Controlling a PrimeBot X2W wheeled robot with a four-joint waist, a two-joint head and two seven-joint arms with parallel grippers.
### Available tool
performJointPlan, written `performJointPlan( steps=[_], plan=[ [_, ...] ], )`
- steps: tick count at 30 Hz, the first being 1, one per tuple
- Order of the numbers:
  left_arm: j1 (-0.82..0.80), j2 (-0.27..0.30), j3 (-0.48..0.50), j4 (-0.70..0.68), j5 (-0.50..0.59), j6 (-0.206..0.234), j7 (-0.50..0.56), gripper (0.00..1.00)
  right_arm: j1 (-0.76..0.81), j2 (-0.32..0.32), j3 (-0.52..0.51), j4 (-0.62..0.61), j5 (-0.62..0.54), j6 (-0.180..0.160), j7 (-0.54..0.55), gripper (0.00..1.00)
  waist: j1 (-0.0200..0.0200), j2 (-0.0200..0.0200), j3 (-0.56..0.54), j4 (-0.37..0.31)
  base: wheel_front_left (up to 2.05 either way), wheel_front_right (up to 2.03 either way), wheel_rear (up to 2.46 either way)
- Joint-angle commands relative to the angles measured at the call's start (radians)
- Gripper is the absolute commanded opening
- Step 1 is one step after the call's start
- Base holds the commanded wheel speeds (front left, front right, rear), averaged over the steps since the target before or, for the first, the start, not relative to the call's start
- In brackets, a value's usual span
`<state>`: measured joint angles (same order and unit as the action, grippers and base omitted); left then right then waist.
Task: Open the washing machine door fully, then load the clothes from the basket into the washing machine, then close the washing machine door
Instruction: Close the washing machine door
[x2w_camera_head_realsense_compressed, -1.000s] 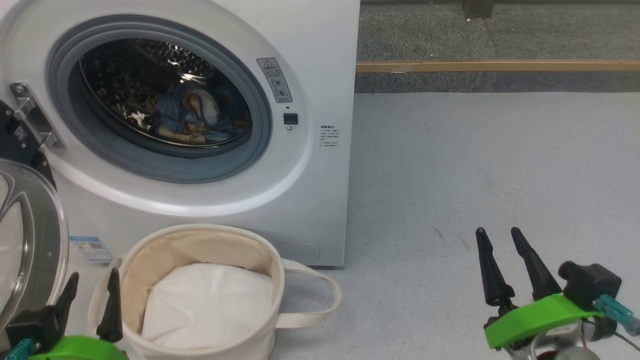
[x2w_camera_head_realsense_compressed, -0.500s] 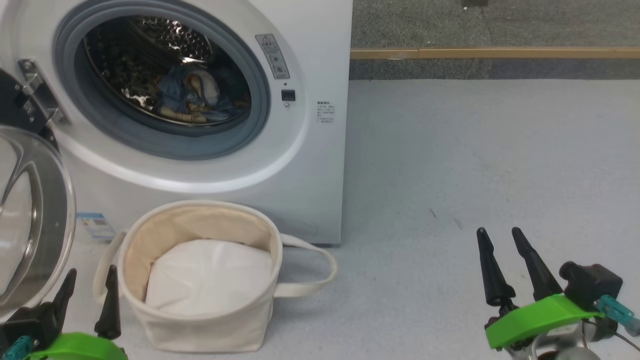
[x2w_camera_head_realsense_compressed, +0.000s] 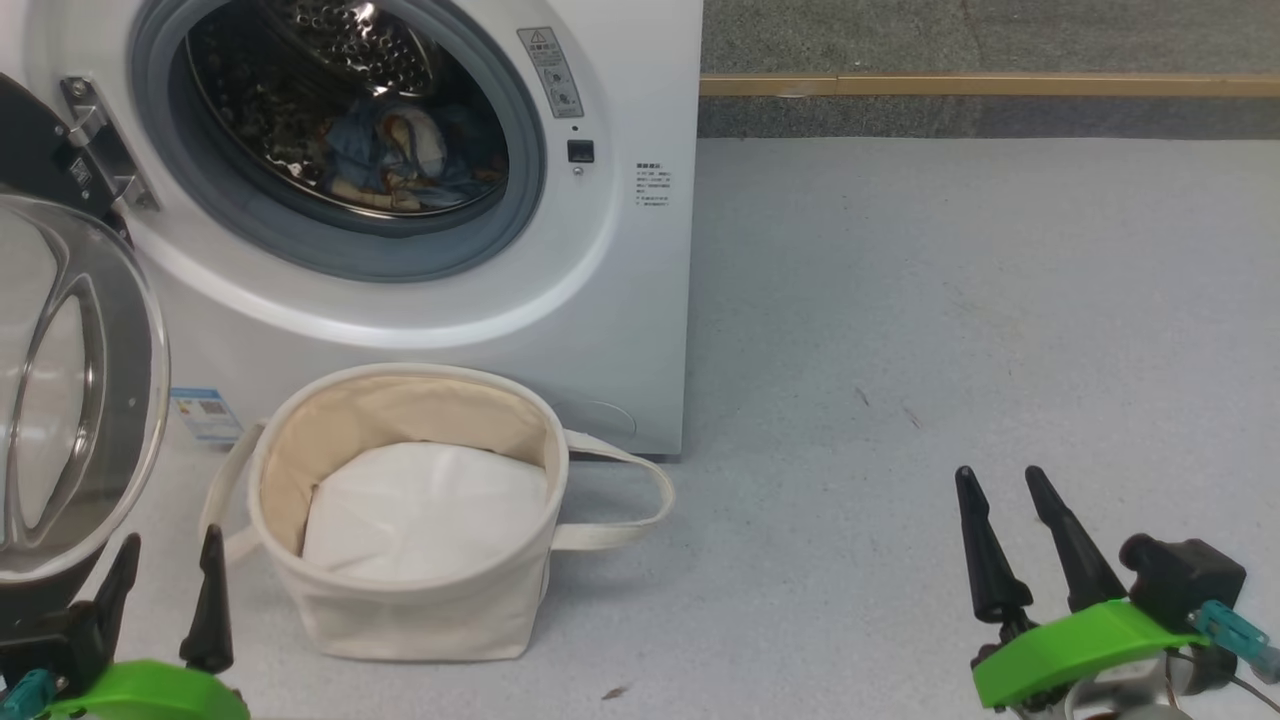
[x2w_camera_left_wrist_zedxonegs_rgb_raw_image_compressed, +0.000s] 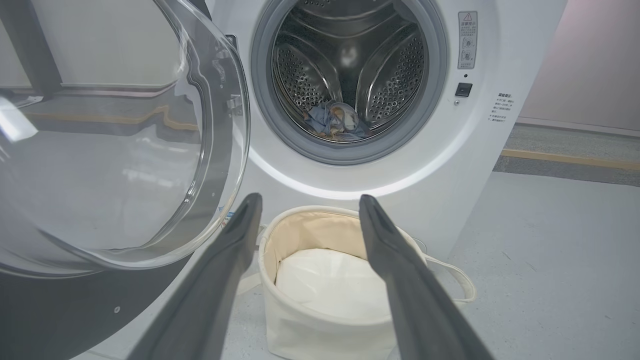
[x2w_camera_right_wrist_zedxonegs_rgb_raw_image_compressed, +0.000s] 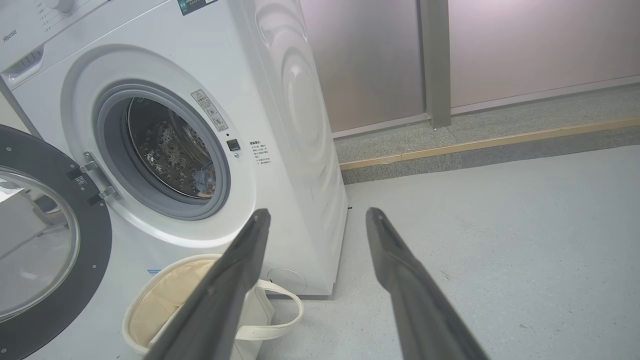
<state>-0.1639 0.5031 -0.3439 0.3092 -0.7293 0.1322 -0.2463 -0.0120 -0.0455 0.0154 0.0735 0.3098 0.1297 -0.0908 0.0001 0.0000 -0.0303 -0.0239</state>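
The white washing machine (x2w_camera_head_realsense_compressed: 620, 300) stands at the upper left, and its door (x2w_camera_head_realsense_compressed: 95, 400) is swung open at the left edge. Light blue printed clothes (x2w_camera_head_realsense_compressed: 400, 160) lie in the steel drum. In front of it on the floor sits the cream basket (x2w_camera_head_realsense_compressed: 420, 620), with plain white padding inside. My left gripper (x2w_camera_head_realsense_compressed: 171, 537) is open and empty, left of the basket, below the door. My right gripper (x2w_camera_head_realsense_compressed: 998, 472) is open and empty over bare floor at the lower right. The left gripper (x2w_camera_left_wrist_zedxonegs_rgb_raw_image_compressed: 310, 197) points at the basket (x2w_camera_left_wrist_zedxonegs_rgb_raw_image_compressed: 300, 335); the right gripper (x2w_camera_right_wrist_zedxonegs_rgb_raw_image_compressed: 318, 211) points at the washer's corner (x2w_camera_right_wrist_zedxonegs_rgb_raw_image_compressed: 300, 200).
Open grey floor (x2w_camera_head_realsense_compressed: 950, 300) stretches to the right of the washer. A wooden strip (x2w_camera_head_realsense_compressed: 980, 85) runs along the floor at the back. The basket's looped handle (x2w_camera_head_realsense_compressed: 640, 500) sticks out to the right. A small blue sticker (x2w_camera_head_realsense_compressed: 205, 412) is on the washer's lower front.
The head camera has shifted, so washer and basket sit higher and a little farther in the picture. Both grippers stay open and empty at the bottom corners.
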Motion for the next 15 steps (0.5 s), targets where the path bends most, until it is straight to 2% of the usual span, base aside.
performJointPlan(
  steps=[1,8,15],
  plan=[
    [-0.04,0.04,0.058,-0.028,0.005,0.009,-0.007,1.0,-0.034,-0.005,0.02,-0.034,0.007,0.001,-0.011,1.0,-0.0001,0.0,0.0,0.002,0.0,0.0,0.0],
    [-0.039,0.047,0.056,-0.02,0.021,0.026,-0.008,1.0,-0.04,-0.005,0.025,-0.027,0.008,0.001,-0.018,1.0,-0.0001,0.0,-0.001,0.036,0.0,0.0,0.0],
    [-0.05,0.036,0.069,-0.019,0.015,0.053,-0.006,1.0,-0.036,-0.005,0.026,-0.018,0.013,0.001,-0.021,1.0,-0.0001,0.0,-0.007,0.127,0.0,0.0,0.0]
  ],
)
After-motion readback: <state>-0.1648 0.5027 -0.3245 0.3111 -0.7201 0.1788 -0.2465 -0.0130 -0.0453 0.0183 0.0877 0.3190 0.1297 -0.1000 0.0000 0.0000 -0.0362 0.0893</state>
